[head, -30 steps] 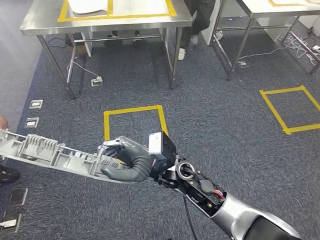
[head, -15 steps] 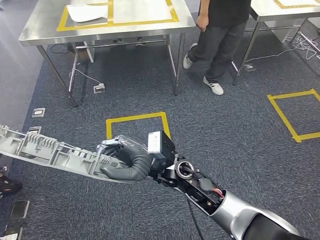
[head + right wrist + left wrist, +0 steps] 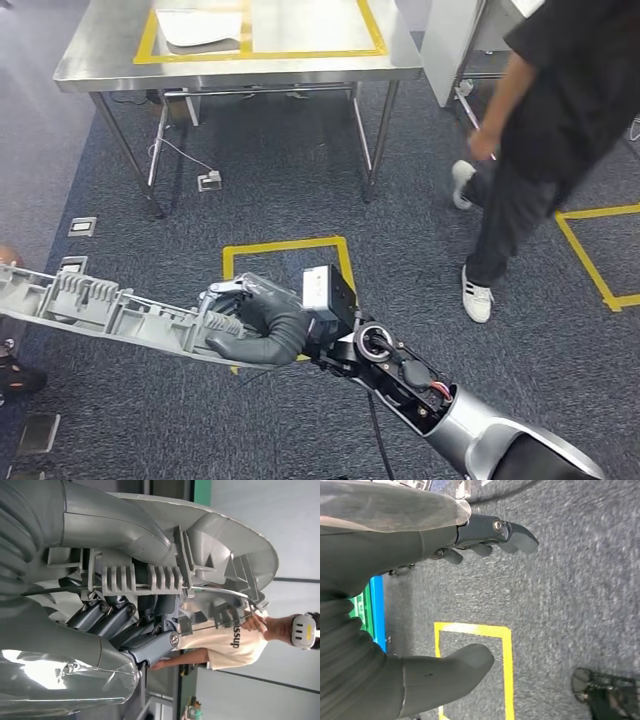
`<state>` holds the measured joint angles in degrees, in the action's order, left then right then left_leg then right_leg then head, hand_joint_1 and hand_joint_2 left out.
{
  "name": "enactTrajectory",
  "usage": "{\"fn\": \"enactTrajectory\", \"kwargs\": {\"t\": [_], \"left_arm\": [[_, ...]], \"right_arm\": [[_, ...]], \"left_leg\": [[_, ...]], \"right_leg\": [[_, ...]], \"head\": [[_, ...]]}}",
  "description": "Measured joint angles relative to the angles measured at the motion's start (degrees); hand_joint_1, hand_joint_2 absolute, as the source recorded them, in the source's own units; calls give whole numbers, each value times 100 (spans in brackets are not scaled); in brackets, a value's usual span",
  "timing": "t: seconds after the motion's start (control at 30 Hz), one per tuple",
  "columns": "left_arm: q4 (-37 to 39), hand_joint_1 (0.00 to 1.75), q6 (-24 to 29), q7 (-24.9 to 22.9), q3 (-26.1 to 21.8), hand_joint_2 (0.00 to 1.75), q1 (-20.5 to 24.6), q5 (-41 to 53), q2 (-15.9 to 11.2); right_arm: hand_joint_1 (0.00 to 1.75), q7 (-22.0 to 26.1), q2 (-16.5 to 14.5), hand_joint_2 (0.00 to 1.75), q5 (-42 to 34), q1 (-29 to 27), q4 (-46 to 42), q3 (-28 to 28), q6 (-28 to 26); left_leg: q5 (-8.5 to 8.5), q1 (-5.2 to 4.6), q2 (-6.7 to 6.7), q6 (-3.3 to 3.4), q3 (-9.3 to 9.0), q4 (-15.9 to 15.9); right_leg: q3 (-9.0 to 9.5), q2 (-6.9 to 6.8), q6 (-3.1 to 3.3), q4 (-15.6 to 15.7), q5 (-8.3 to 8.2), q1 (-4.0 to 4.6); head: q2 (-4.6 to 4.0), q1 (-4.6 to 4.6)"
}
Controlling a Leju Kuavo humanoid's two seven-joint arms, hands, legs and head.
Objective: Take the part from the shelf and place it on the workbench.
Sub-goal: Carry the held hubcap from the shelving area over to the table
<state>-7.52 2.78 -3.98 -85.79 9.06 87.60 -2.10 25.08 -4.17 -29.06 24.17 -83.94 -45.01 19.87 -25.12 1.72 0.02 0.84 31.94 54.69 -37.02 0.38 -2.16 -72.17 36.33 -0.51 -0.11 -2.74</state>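
Note:
A long grey ribbed plastic part stretches to the left over the carpet, and my right hand grips its near end. In the right wrist view the dark fingers and thumb wrap the part through its ribs. The steel workbench, marked with yellow tape and bearing a white sheet, stands ahead at the back. My left hand hangs over the carpet with thumb and fingers apart, holding nothing.
A person in black walks close by at the right. A yellow tape square lies on the floor before the workbench, another at the right. Floor sockets and a shoe sit at the left. A person in a cream shirt stands beyond the part.
The view has shifted a little toward the workbench. The person in black has walked from behind the bench to the right foreground. My right hand keeps the same hold on the part.

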Motion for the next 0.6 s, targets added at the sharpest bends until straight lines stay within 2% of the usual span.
{"fn": "enactTrajectory", "kwargs": {"t": [0.03,0.07,0.1,0.17,0.2,0.23,0.3,0.33,0.37,0.4,0.47,0.5,0.53,0.57,0.6], "left_arm": [[0,0,7,0,0,175,-1,0,-2],[0,0,9,0,0,175,-1,-1,-3],[0,0,12,0,0,175,-2,-1,-2],[0,0,16,-1,-2,175,5,-3,10],[0,0,20,-2,-4,175,11,-3,15],[0,0,24,-2,-5,175,19,-4,19],[0,0,36,-4,-9,175,39,-7,16],[0,0,42,-7,-13,175,52,-9,17],[1,0,49,-11,-24,175,67,-10,23],[1,0,57,-14,-39,175,76,-12,30],[1,0,70,-19,-80,175,74,-16,38],[1,0,77,-20,-99,175,66,-18,35],[1,0,85,-22,-118,175,55,-20,31],[1,0,94,-24,-130,175,44,-21,26],[1,0,101,-25,-137,175,34,-22,21]], "right_arm": [[175,-1,0,175,-1,-2,5,-1,2],[175,-2,0,175,-1,-2,12,-1,8],[175,-2,0,175,-1,-2,18,-1,16],[175,7,0,175,-7,-1,34,-2,38],[175,13,-3,175,-11,3,40,-3,51],[175,19,-10,175,-17,14,48,-4,67],[175,25,-37,175,-24,59,55,-10,92],[175,27,-49,175,-25,84,58,-13,101],[175,30,-62,175,-25,103,64,-16,113],[175,37,-74,175,-25,112,70,-21,126],[175,50,-95,175,-26,120,94,-38,150],[175,52,-101,175,-28,122,111,-48,154],[175,49,-103,175,-40,128,133,-55,153],[175,40,-103,175,-59,138,153,-59,151],[175,28,-104,175,-78,149,169,-61,149]], "left_leg": [[-69,-4,-12,-4,-92,-3],[-143,-9,-24,-10,-198,-6],[-218,-15,-33,-19,-298,-14],[-359,-35,-47,-62,-470,-15],[-418,-39,-55,-93,-530,-31],[-446,-43,-60,-128,-585,-21],[-443,-32,-53,-183,-627,54],[-408,-30,-44,-202,-554,235],[-405,-26,-38,-216,-387,510],[-445,-26,-34,-226,-140,869],[-709,-32,-35,-243,402,1510],[-854,-34,-35,-248,597,1644],[-922,-36,-35,-246,714,1609],[-861,-37,-34,-238,749,1411],[-640,-38,-36,-225,722,1088]], "right_leg": [[-78,-1,2,76,36,0],[-85,-1,19,318,-83,1],[-50,-2,53,669,-372,8],[-2,-6,133,1348,-1110,45],[33,-8,165,1531,-1353,71],[68,-9,193,1615,-1450,90],[222,-1,242,1662,-1418,97],[287,3,275,1696,-1394,86],[348,7,303,1722,-1368,78],[397,9,331,1739,-1333,71],[493,15,367,1746,-1231,78],[557,26,373,1747,-1171,82],[638,38,372,1746,-1102,85],[729,50,368,1746,-1031,86],[819,62,357,1747,-958,87]], "head": [[0,-22],[0,-48],[0,-77],[-1,-105],[-1,-103],[-1,-92],[0,-80],[0,-67],[0,-41],[0,-6],[0,68],[0,95],[0,115],[0,137],[0,158]]}}
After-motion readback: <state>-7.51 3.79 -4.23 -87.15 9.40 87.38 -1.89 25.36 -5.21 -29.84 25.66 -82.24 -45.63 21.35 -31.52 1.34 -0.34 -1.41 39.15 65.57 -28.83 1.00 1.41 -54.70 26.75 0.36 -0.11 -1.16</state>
